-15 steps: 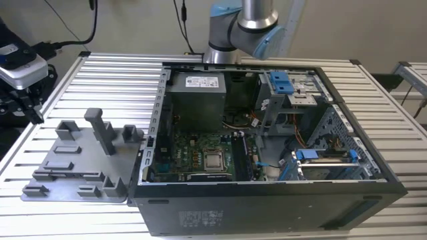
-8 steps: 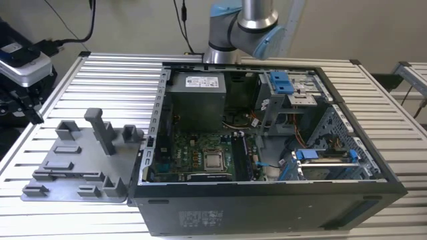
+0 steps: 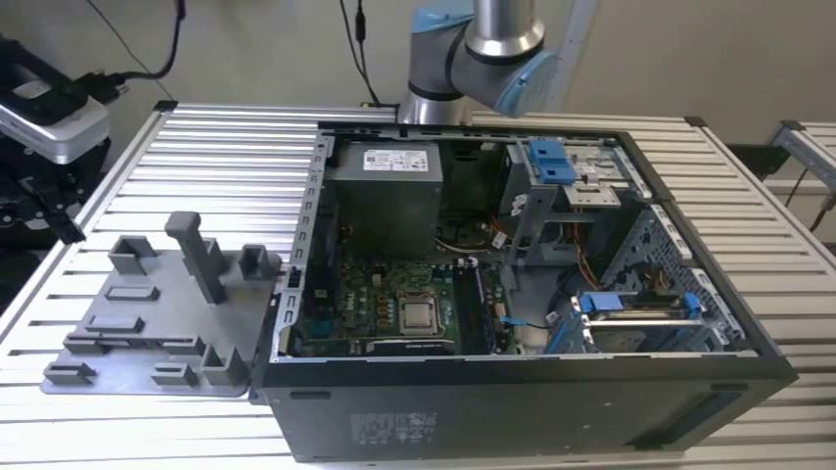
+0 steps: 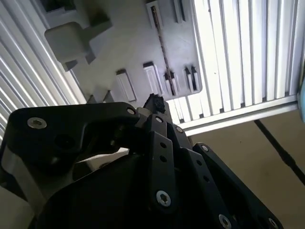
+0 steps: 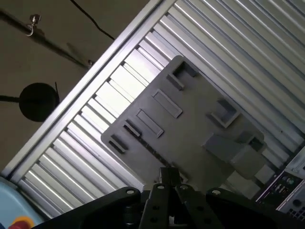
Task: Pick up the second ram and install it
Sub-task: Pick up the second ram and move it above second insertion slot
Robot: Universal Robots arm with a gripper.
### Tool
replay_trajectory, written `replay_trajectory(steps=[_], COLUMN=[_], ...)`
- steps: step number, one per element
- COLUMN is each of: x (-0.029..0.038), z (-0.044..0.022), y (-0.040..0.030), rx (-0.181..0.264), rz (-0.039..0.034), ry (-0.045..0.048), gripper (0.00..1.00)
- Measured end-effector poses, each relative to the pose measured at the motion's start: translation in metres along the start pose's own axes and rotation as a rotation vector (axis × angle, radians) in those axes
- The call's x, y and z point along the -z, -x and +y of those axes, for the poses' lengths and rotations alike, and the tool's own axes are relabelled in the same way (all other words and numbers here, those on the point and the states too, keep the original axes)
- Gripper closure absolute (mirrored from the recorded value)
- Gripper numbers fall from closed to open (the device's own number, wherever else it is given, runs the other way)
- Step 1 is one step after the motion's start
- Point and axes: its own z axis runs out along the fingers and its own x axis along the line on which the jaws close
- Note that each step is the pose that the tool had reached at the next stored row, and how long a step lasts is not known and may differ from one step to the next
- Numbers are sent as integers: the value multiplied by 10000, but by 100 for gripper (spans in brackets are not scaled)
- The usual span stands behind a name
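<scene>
- Black tool (image 5: pixel 167 174), nearest in both wrist views, is clenched, tips together.
- Ram (image 4: pixel 160 42), hard to make out, seems a thin strip in the grey holder (image 3: pixel 151 318).
- Open computer case (image 3: pixel 523 411) sits beside the holder, toward the exterior view's right.

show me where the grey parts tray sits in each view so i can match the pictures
Exterior view: grey parts tray lies on the slatted table, at the exterior view's left of the computer case.
Second wrist view: tray just beyond the claw.
First wrist view: tray beyond the claw.
Shared landmark: the slatted table under the tray.
</scene>
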Motion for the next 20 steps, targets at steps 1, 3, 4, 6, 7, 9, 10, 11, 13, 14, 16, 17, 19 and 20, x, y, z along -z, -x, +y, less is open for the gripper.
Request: replay_trajectory(steps=[1, 3, 4, 6, 7, 9, 10, 11, 13, 14, 16, 17, 19, 20], x=[0, 0, 0, 0, 0, 0, 0, 0, 0, 0, 0, 1, 1, 1], z=[0, 0, 0, 0, 1, 1, 1, 1, 2, 2, 3, 5, 5, 6], y=[0, -1, -1, -1, -1, -1, -1, -2, -3, -3, -4, -5, -6, -7], rx=[109, 318, 424, 638, 747, 968, 1073, 1182, 1384, 1482, 1685, 1775, 1963, 2062], rz=[6, 18, 23, 35, 42, 55, 61, 65, 78, 83, 95, 102, 114, 118], ry=[0, 1, 1, 0, 1, 0, 0, 1, 1, 1, 0, 0, 0, 0], gripper=[89, 89, 89, 89, 89, 89, 89, 89, 89, 89, 89, 89, 89, 89])
